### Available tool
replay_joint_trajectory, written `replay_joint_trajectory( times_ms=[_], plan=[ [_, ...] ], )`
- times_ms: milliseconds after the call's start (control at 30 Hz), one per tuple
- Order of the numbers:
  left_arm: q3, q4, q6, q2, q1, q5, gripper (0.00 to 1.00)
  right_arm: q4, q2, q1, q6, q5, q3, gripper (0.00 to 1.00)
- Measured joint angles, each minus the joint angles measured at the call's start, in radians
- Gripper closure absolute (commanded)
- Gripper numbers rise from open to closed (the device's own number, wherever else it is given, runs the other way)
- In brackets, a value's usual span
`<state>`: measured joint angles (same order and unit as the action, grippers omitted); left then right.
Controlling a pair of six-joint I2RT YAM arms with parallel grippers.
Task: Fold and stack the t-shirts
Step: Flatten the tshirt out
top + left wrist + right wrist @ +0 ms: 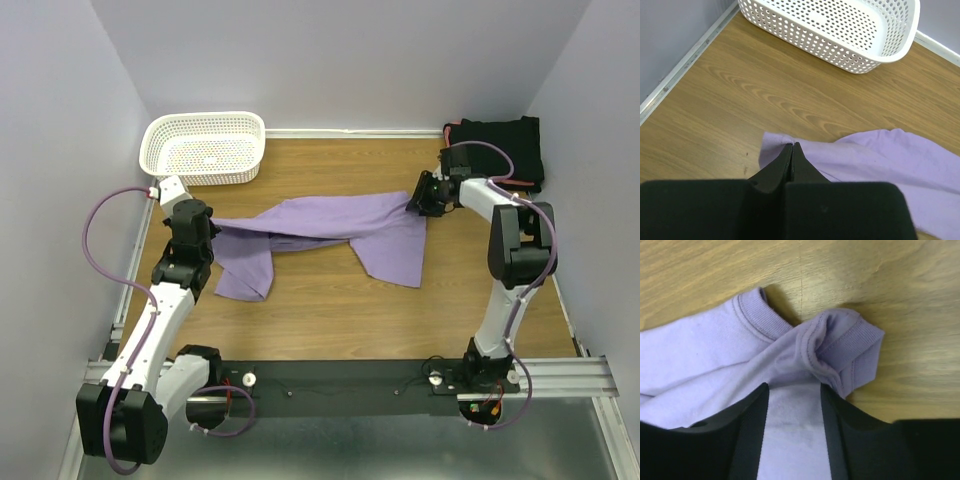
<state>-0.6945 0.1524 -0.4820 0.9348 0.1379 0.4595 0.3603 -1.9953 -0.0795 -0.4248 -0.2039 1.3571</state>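
Stretched across the middle of the table (320,320), the purple shirt (330,235) is pinched at one edge by the left gripper (792,145), while only the right wrist view shows the right gripper (793,388) spread astride its bunched cloth.

Plain Booth, Wooden Tabletop

A wood-grain table (320,320) fills the middle, boxed in on three sides by pale lilac-grey walls (340,60). A white trim strip (350,132) runs where the far wall meets the wood. A dull grey metal surface (400,450) lies below the near edge. Light is even and soft
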Motion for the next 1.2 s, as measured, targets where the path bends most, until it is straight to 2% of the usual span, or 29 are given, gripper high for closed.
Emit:
replay_joint_trajectory(
  times_ms=[67,133,233,267,400,633,967,1200],
  plan=[
    [0.000,0.000,0.000,0.001,0.000,0.000,1.00,0.000,0.020,0.000,0.009,0.006,-0.001,0.35],
    [0.000,0.000,0.000,0.002,0.000,0.000,1.00,-0.003,0.088,-0.004,0.018,0.015,-0.038,0.32],
    [0.000,-0.001,0.000,0.003,0.000,-0.001,1.00,0.012,0.206,-0.006,0.018,0.037,-0.115,0.32],
    [0.000,-0.001,0.000,0.004,0.000,-0.001,1.00,0.031,0.297,-0.008,0.017,0.043,-0.169,0.32],
    [0.000,-0.001,0.000,0.005,0.000,-0.001,1.00,0.105,0.430,-0.060,0.022,0.117,-0.271,0.32],
    [0.000,-0.001,0.001,0.005,0.000,-0.002,1.00,0.256,0.438,-0.235,0.009,0.255,-0.360,0.33],
    [0.000,-0.001,0.001,0.005,0.000,-0.002,1.00,0.305,0.425,-0.288,-0.028,0.331,-0.419,0.42],
    [0.000,-0.001,0.001,0.005,0.000,-0.002,1.00,0.301,0.402,-0.303,-0.047,0.331,-0.437,0.44]
  ],
)
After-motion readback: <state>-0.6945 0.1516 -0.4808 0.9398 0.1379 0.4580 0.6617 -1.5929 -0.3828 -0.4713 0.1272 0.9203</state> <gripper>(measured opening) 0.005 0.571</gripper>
